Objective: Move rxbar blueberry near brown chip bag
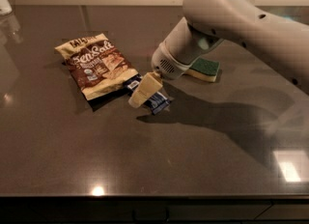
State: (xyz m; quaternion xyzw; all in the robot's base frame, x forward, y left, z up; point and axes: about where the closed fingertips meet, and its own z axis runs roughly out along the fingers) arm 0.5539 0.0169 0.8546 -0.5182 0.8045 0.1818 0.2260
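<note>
The rxbar blueberry (157, 103) is a dark navy wrapper lying flat on the dark table, touching the lower right corner of the brown chip bag (99, 66). The bag lies flat with a brown centre, cream ends and white script. My gripper (144, 91) reaches down from the right and sits right over the bar's left half, hiding part of it. The bar's right end sticks out below the gripper.
A yellow sponge with a green top (205, 68) lies behind the wrist at the right. A clear container (5, 3) stands at the far left corner. The table's front edge (154, 196) runs along the bottom.
</note>
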